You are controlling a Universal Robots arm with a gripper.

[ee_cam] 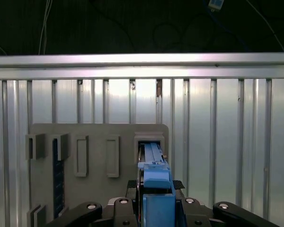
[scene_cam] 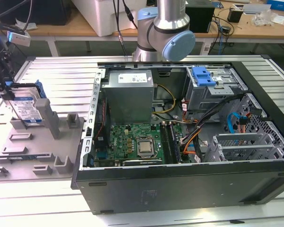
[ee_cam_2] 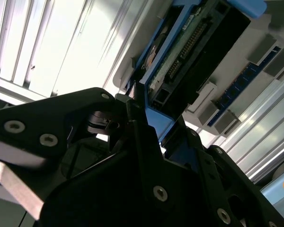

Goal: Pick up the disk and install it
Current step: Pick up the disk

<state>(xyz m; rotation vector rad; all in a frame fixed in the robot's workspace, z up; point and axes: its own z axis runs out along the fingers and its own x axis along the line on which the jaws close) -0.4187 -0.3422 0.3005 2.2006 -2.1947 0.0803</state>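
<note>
The disk stands on edge with my tool at its upper end. Its labelled face shows in the exterior view and its blue carrier frame sits between my jaws. In both wrist views the jaws lie against that frame on either side, so I judge the tool closed on the disk, holding it narrow across its thickness. Its far end sits at the slot of the grey holder just beyond the tool. I judge the slot is there to keep the disk upright with a thin edge offered for gripping.

The open computer case lies on the counter, well apart from the tool toward the exterior view's right, with its side off. That leaves the drive cage with the blue latch reachable from above.

I count one disk, one holder, one case and two cages.
</note>
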